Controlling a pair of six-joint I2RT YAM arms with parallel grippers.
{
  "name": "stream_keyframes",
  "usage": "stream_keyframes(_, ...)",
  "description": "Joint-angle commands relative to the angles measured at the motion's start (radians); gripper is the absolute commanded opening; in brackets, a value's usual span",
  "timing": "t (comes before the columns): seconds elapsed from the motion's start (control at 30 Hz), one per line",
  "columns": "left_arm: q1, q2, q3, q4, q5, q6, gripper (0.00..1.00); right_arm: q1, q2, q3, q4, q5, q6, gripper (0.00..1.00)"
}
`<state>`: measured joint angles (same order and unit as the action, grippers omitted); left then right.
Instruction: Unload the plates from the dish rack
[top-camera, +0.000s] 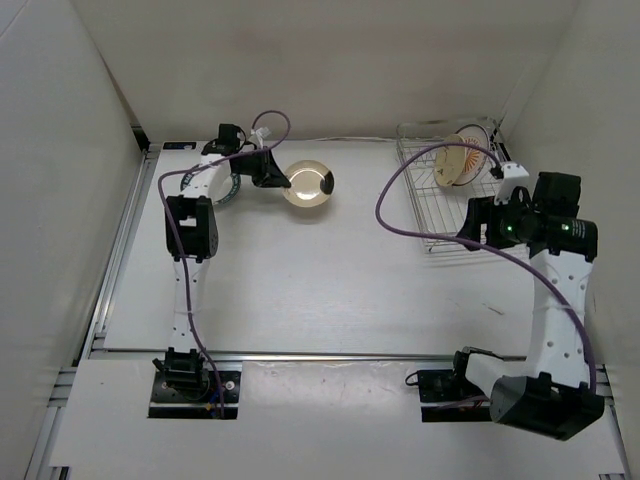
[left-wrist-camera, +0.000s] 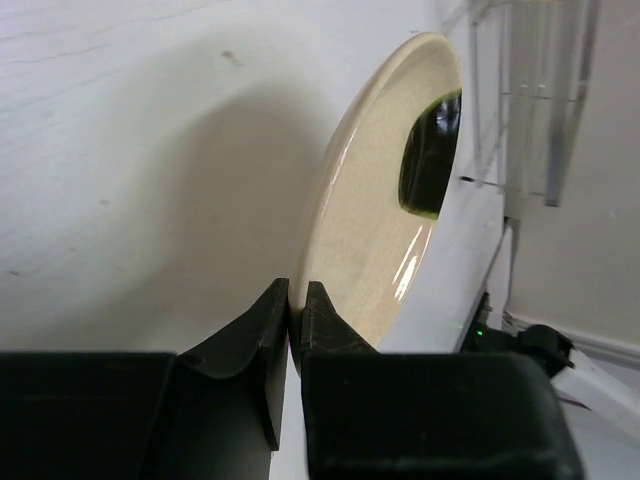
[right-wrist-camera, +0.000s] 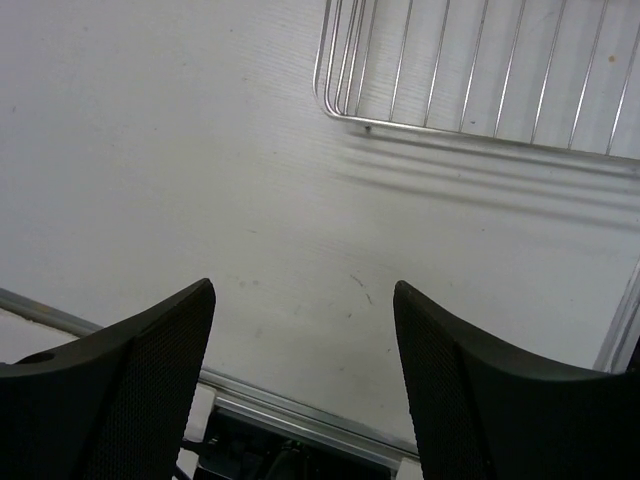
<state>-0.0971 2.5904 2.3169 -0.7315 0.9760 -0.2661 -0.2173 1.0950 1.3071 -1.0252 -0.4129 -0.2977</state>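
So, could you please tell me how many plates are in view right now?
4. A tan plate gripped at its rim by the left fingers; a sunburst plate and a second tan plate standing in the dish rack; a dark-rimmed plate mostly hidden under the left arm.

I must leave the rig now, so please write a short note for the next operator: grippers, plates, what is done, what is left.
Left gripper: shut on the rim of the tan plate, already out of the dish rack.
Right gripper: open, empty, over the table beside the rack.
Lettered plate: out, partly hidden under the left arm.
Sunburst plate and a second tan plate: in the rack.
Done: two plates out.
Left: release the tan plate, unload the sunburst plate and the second tan plate.
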Motion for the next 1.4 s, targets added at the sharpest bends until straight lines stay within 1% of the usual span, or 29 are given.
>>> stream_keyframes(0.0, -0.016, 0.019, 0.05, 0.018, -0.034, 0.028, 0.1, -0.011, -0.036, -0.049, -0.032, 0.003, -0.031, 0.76)
stream_keyframes(0.13, -0.016, 0.052, 0.093, 0.061, -0.082, 0.01, 0.1, -0.022, -0.046, -0.068, -0.041, -0.017, -0.031, 0.77)
stream_keyframes(0.2, -0.016, 0.065, 0.093, 0.072, -0.1, 0.01, 0.1, -0.045, -0.055, -0.077, -0.041, -0.052, -0.031, 0.79)
stream_keyframes(0.3, -0.016, 0.086, 0.093, 0.072, -0.1, 0.001, 0.1, -0.045, -0.055, -0.1, -0.041, -0.063, -0.021, 0.79)
stream_keyframes(0.37, -0.026, 0.086, 0.093, 0.072, -0.123, 0.001, 0.15, -0.045, -0.064, -0.109, -0.032, -0.063, -0.021, 0.79)
stream_keyframes(0.47, -0.026, 0.095, 0.073, 0.072, -0.161, 0.001, 0.28, -0.045, -0.064, -0.118, -0.032, -0.063, -0.021, 0.79)
stream_keyframes(0.5, -0.026, 0.096, 0.073, 0.072, -0.183, 0.001, 0.39, -0.045, -0.064, -0.118, -0.021, -0.063, -0.012, 0.79)
stream_keyframes(0.57, -0.035, 0.096, 0.062, 0.072, -0.198, 0.001, 0.5, -0.045, -0.064, -0.118, -0.021, -0.072, -0.012, 0.79)
stream_keyframes(0.6, -0.035, 0.096, 0.053, 0.072, -0.207, 0.001, 0.59, -0.045, -0.064, -0.118, -0.021, -0.072, -0.003, 0.79)
stream_keyframes(0.7, -0.035, 0.073, 0.044, 0.072, -0.241, 0.01, 0.68, -0.045, -0.064, -0.118, -0.012, -0.072, -0.003, 0.79)
stream_keyframes(0.77, -0.044, 0.062, 0.033, 0.072, -0.261, 0.019, 0.78, -0.045, -0.073, -0.118, -0.012, -0.072, 0.006, 0.79)
stream_keyframes(0.87, -0.044, 0.022, -0.011, 0.063, -0.307, 0.03, 0.88, -0.045, -0.073, -0.1, -0.012, -0.072, 0.006, 0.79)
stream_keyframes(0.93, -0.044, -0.024, -0.063, 0.063, -0.342, 0.039, 0.88, -0.045, -0.073, -0.1, 0.011, -0.081, 0.015, 0.79)
stream_keyframes(1.03, -0.065, -0.096, -0.141, 0.05, -0.491, 0.048, 0.89, -0.045, -0.073, -0.077, 0.054, -0.055, 0.038, 0.8)
stream_keyframes(1.07, -0.075, -0.114, -0.158, 0.05, -0.56, 0.06, 0.89, -0.045, -0.073, -0.077, 0.068, -0.046, 0.052, 0.8)
stream_keyframes(1.1, -0.075, -0.131, -0.175, 0.041, -0.591, 0.07, 0.89, -0.045, -0.073, -0.066, 0.083, -0.034, 0.067, 0.83)
stream_keyframes(1.17, -0.085, -0.188, -0.226, 0.041, -0.666, 0.07, 0.89, -0.045, -0.052, -0.037, 0.138, 0.006, 0.091, 0.85)
stream_keyframes(1.23, -0.085, -0.255, -0.275, 0.041, -0.694, 0.07, 0.9, -0.045, -0.028, -0.019, 0.178, 0.074, 0.12, 0.85)
stream_keyframes(1.33, -0.095, -0.338, -0.326, 0.032, -0.694, 0.091, 0.92, -0.045, 0.028, 0.021, 0.258, 0.144, 0.163, 0.85)
stream_keyframes(1.37, -0.095, -0.407, -0.338, 0.032, -0.694, 0.091, 0.92, -0.045, 0.046, 0.047, 0.293, 0.157, 0.173, 0.85)
